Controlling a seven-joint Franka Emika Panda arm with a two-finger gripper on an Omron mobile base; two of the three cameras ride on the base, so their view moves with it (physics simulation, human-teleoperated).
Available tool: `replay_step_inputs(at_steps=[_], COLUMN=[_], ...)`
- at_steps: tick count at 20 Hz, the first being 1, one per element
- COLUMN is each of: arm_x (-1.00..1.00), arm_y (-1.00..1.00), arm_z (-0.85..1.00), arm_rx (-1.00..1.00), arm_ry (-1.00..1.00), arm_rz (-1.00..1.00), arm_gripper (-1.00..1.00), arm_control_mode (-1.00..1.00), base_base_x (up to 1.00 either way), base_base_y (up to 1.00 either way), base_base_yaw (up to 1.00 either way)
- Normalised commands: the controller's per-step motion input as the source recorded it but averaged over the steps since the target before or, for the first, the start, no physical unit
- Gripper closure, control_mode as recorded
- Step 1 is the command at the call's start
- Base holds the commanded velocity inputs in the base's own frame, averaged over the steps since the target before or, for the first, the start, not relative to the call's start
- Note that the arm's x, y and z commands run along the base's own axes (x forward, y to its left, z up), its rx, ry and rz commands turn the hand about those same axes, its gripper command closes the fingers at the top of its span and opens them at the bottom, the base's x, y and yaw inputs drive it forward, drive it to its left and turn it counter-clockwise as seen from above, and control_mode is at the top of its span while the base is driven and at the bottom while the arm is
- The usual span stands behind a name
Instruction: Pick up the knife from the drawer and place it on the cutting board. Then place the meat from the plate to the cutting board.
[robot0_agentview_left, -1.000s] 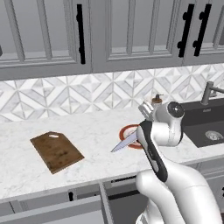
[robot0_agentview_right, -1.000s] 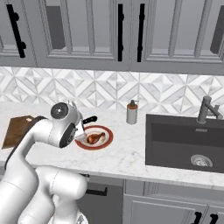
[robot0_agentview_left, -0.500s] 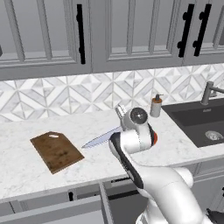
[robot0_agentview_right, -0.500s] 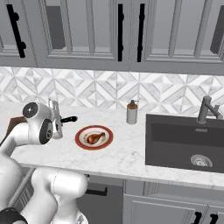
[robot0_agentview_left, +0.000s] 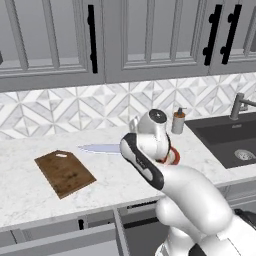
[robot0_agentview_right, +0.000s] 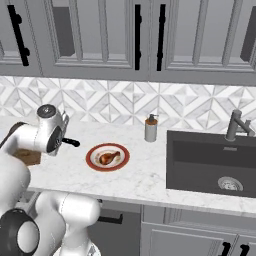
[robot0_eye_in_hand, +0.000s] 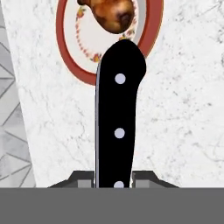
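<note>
Steel and black plastic: the knife (robot0_agentview_left: 100, 148) hung level in the air, clamped by its handle (robot0_eye_in_hand: 118, 127) between the fingers (robot0_eye_in_hand: 83, 178). Its blade pointed toward the cutting board (robot0_agentview_left: 64, 172), the tip just short of the board's far corner and above the bench (robot0_agentview_left: 20, 200). I judged it stiff and light, the slick blade best left alone and the riveted handle the right place to hold. The meat (robot0_agentview_right: 108, 158) lay on the plate (robot0_agentview_right: 91, 159), well apart from the board; it looked soft and likely greasy, best pinched across its thick end.
</note>
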Motion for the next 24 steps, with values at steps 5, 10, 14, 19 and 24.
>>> replay_step_inputs(at_steps=[5,10,14,19,24], arm_x=[-0.01,0.08,0.20,0.13,0.02], arm_y=[0.70,1.00,1.00,0.55,0.28], arm_z=[-0.30,-0.32,-0.21,-0.05,-0.08], arm_rx=[-0.05,-0.07,-0.03,0.10,-0.03], arm_ry=[0.03,0.22,0.31,0.31,0.06], arm_rz=[-0.03,-0.12,-0.18,-0.45,-0.20], arm_gripper=[1.00,1.00,1.00,1.00,1.00], arm_control_mode=[-1.00,-1.00,-1.00,-1.00,-1.00], base_base_x=[0.00,0.00,0.00,0.00,0.00], base_base_y=[0.00,0.00,0.00,0.00,0.00], base_base_yaw=[0.00,0.00,0.00,0.00,0.00])
